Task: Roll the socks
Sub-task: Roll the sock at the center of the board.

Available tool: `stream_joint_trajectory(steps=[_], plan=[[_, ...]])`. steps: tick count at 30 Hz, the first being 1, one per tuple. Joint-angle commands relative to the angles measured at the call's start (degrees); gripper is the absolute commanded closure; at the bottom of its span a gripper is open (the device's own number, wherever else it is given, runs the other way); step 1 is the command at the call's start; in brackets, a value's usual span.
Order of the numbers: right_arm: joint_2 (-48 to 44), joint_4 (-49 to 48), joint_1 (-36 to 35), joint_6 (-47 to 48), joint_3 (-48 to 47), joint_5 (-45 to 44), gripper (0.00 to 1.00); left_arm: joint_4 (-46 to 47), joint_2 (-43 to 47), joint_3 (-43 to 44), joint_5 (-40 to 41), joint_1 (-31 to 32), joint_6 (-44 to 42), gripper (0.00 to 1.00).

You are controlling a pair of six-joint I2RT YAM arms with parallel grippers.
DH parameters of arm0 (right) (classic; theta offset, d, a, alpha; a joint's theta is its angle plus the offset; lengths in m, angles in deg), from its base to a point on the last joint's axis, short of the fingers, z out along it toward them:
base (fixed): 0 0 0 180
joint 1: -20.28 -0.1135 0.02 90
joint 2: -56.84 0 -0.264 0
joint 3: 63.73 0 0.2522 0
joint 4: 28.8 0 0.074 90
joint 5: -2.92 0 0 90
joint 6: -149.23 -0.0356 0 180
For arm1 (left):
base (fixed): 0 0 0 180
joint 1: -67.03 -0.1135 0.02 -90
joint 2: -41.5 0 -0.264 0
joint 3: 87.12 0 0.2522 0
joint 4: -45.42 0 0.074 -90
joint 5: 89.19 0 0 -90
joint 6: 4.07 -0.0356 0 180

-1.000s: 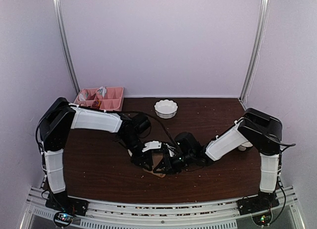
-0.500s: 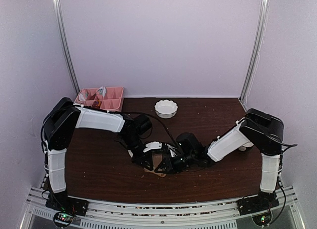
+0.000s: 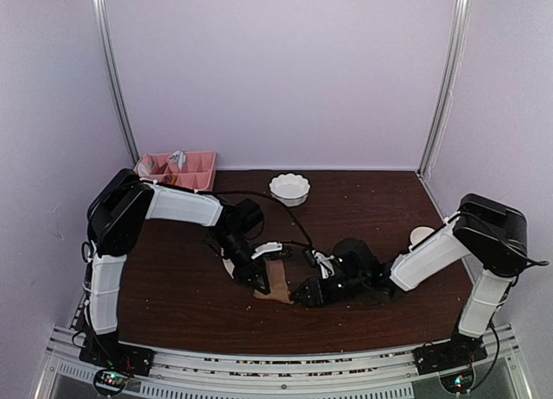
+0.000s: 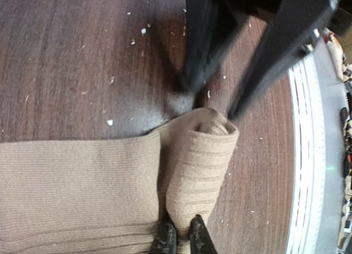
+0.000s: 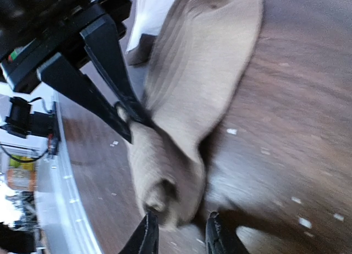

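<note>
A tan-brown sock [image 3: 277, 272] lies on the dark table [image 3: 173, 287] between the arms, its near end rolled up [image 4: 201, 155] and the rest flat [image 4: 77, 193]. My left gripper [image 4: 177, 242] is shut on one end of the roll. At the roll's other end [image 5: 165, 180], my right gripper [image 5: 180, 237] has its jaws apart and just clear of the fabric. In the top view the left gripper [image 3: 259, 283] and the right gripper [image 3: 304, 293] flank the sock. A pale piece of fabric with a dark patch [image 5: 149, 15] shows beyond the tan sock; I cannot tell its full shape.
A white scalloped bowl [image 3: 289, 189] stands at the back centre. A pink compartment tray [image 3: 177, 168] sits at the back left. A small white object [image 3: 422, 235] lies by the right arm. Crumbs dot the wood, and the table's metal front edge [image 4: 308, 171] is close to the roll.
My left gripper has shut on the rolled end. My right gripper has let go, opened and drawn back to the right along with its arm.
</note>
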Motion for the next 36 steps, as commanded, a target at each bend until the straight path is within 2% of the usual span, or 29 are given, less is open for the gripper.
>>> stream_joint_trajectory(steps=[1, 3, 4, 5, 6, 9, 11, 14, 16, 17, 18, 19, 21, 26, 28, 30, 33, 36], plan=[[-5.1, 5.2, 0.1, 9.9, 3.0, -10.8, 0.64, -3.7, -3.8, -0.1, 2.2, -1.7, 0.2, 1.0], [-7.3, 6.5, 0.1, 12.2, 4.0, -13.7, 0.48, -4.5, -4.6, 0.4, 1.0, -2.0, 0.1, 1.0], [-8.4, 6.4, 0.0, 13.5, 4.8, -14.9, 0.2, -4.9, -5.0, 0.7, 0.6, -2.1, 0.0, 1.0], [-9.6, 6.2, 0.0, 15.0, 5.5, -15.6, 0.02, -5.1, -5.3, 0.8, 0.3, -2.2, 0.1, 1.0], [-10.7, 6.5, 0.0, 16.2, 5.9, -16.5, 0.0, -5.2, -5.5, 0.9, 0.3, -2.3, 0.0, 1.0], [-15.3, 11.8, 0.0, 19.2, 5.5, -21.6, 0.0, -5.9, -6.0, 1.3, 0.1, -2.7, -0.2, 1.0], [-21.8, 14.6, -0.1, 17.9, 6.9, -30.5, 0.0, -6.6, -6.3, 1.7, -0.2, -2.9, -0.7, 1.0], [-34.5, 3.8, 0.0, 15.2, 14.4, -35.8, 0.0, -7.7, -6.8, 2.0, -1.0, -3.1, -1.2, 1.0], [-37.8, -1.6, 0.7, 7.4, 17.8, -43.8, 0.0, -8.3, -7.3, 2.4, -1.8, -3.1, -1.6, 1.0], [-37.5, -4.0, 2.0, 4.4, 18.8, -43.5, 0.0, -8.6, -7.6, 2.8, -2.2, -3.2, -1.7, 1.0], [-36.7, -7.4, 3.2, 5.5, 19.5, -39.1, 0.0, -9.1, -7.9, 3.3, -2.7, -3.2, -1.9, 1.0], [-35.8, -11.4, 3.4, 11.5, 20.3, -35.7, 0.0, -9.8, -8.1, 3.7, -3.6, -3.2, -2.3, 1.0], [-34.6, -16.0, 1.5, 18.7, 21.5, -35.4, 0.0, -10.3, -8.3, 4.0, -5.2, -3.2, -2.5, 1.0], [-31.1, -4.1, 0.1, 31.6, 14.9, -26.4, 0.0, -11.3, -8.9, 4.3, -7.2, -3.5, -2.9, 1.0], [-28.4, -1.6, 0.1, 34.8, 11.8, -21.0, 0.09, -13.3, -9.8, 5.4, -8.9, -3.7, -3.9, 1.0], [-25.4, 1.0, -0.6, 38.7, 9.3, -16.4, 0.23, -15.1, -10.5, 6.3, -10.5, -3.7, -4.6, 1.0], [-20.0, 6.2, -4.3, 45.6, 5.1, -15.6, 0.36, -16.4, -11.1, 6.9, -11.3, -3.8, -5.4, 1.0], [-13.7, 10.1, -9.4, 50.7, 0.7, -17.3, 0.38, -17.7, -11.9, 7.4, -11.6, -4.1, -6.2, 1.0]])
